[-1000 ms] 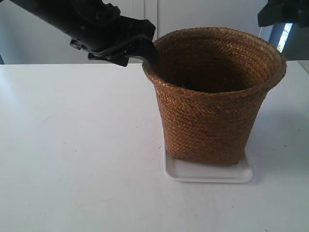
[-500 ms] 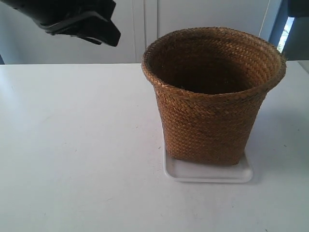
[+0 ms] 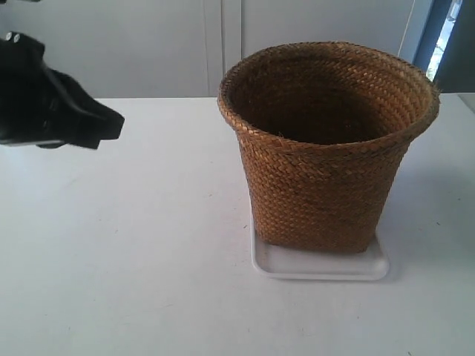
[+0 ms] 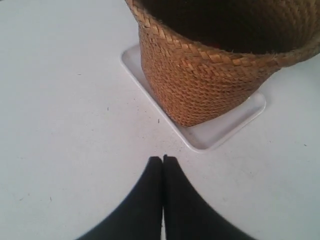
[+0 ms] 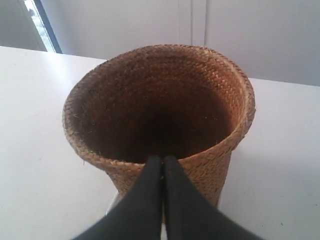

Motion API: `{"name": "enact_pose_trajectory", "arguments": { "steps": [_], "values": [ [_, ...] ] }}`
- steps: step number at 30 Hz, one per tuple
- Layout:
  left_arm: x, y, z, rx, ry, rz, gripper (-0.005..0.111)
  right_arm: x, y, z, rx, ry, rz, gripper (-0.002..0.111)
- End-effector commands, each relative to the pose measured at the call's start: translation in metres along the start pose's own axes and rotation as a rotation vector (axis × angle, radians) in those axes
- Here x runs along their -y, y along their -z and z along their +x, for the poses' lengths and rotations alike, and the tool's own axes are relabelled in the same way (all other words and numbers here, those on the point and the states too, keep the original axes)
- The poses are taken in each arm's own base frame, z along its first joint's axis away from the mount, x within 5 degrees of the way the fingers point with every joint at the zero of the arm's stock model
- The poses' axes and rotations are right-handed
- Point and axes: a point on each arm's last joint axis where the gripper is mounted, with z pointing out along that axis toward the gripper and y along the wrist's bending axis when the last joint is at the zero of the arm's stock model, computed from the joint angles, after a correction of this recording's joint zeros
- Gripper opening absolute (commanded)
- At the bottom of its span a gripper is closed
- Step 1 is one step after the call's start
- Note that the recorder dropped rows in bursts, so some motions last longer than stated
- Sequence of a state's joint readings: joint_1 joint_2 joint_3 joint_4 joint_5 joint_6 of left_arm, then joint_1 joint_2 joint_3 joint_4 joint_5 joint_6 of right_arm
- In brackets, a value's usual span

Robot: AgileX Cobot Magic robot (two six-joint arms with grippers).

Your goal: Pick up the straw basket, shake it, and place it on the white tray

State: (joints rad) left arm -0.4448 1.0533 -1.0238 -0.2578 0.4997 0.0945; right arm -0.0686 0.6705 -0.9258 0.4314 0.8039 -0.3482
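The left gripper [image 4: 162, 160] is clenched: its two dark fingers lie pressed together along their length, with nothing between them, and they touch nothing. It hangs over bare white table [image 4: 60, 100]. Ahead of its tips, a little apart, stands the straw basket [image 4: 200, 85], upright with its base resting on the white tray [image 4: 220, 130]; the nearest corner of the tray lies just beyond the fingertips.

The right gripper [image 5: 162, 159] is also closed tight and empty. It faces the basket's open mouth from above, with the braided rim right in front of its tips; that view does not show whether they touch the rim.

A second ago the arm at the exterior view's left [image 3: 52, 111] had its gripper at the basket's rim. Half a second ago it had lifted clear. Now it sits lower and well apart from the basket. Basket and tray have not moved.
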Motion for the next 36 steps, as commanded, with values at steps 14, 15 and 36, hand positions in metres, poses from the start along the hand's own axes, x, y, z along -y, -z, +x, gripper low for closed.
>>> {"name": "enact_pose_trajectory", "arguments": {
  "steps": [14,15,36],
  "values": [
    [0.003,0.054,0.072,0.348,-0.016,-0.067,0.0,-0.011,0.014,0.034,-0.131,-0.049,-0.067,0.0],
    [0.004,0.058,0.076,0.346,-0.019,-0.062,0.0,-0.011,0.014,0.034,-0.131,-0.049,-0.067,0.0],
    [0.001,0.071,0.084,0.352,-0.053,-0.117,0.0,-0.011,0.014,0.034,-0.127,-0.049,-0.066,0.0]
  ]
}}
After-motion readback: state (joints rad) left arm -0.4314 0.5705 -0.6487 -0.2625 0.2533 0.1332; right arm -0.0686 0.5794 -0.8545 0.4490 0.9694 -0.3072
